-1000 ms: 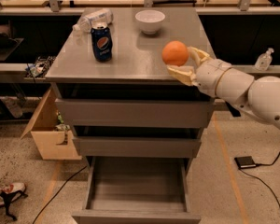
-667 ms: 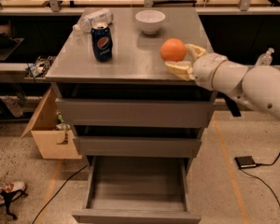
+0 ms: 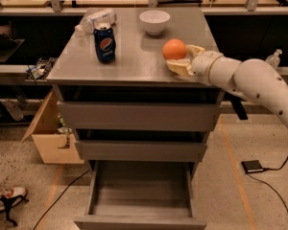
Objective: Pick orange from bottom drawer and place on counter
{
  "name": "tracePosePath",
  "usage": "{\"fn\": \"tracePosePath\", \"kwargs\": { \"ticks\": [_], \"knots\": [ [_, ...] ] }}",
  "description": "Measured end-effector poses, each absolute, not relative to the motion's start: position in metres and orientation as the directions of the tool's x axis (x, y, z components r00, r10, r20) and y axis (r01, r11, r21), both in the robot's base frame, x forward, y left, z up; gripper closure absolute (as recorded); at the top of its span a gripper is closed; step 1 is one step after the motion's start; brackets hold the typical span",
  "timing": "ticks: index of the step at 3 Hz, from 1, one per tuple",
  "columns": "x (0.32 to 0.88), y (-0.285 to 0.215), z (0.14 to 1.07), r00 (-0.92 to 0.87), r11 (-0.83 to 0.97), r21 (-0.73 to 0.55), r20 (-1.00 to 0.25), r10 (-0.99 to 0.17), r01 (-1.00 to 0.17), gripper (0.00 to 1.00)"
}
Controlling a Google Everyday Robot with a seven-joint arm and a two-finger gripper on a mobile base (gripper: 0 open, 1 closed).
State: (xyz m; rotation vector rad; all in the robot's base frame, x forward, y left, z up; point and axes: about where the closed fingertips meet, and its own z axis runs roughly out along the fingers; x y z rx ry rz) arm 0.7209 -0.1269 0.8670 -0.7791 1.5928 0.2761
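Pincer (image 3: 184, 57) is noted over the right front part of the counter (image 3: 129, 63), clenched on the orange (image 3: 174, 49), which is bracketed between its two tan fingers (image 3: 178, 67). The orange is held low over the grey top (contact with the surface cannot be told), presumably so that it is set down without rolling. The bottom drawer (image 3: 140, 195) is seen pulled open. Release is judged to be the remaining step.

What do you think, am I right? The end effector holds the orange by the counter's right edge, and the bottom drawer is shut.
No, the bottom drawer is pulled open, as the camera view shows. The end effector does hold the orange by the counter's right edge.
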Motion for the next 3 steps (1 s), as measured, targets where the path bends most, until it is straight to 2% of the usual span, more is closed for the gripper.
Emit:
{"fn": "tracePosePath", "kwargs": {
  "ticks": [1, 2, 3],
  "knots": [
    [0.7405, -0.1216, 0.8553, -0.009, 0.743, -0.237, -0.95, -0.311, -0.626, 1.0],
    [0.7431, -0.1184, 0.8538, -0.011, 0.741, -0.234, -0.951, -0.31, -0.63, 0.85],
    [0.7433, -0.116, 0.8533, -0.01, 0.739, -0.234, -0.951, -0.309, -0.632, 0.63]
  ]
}}
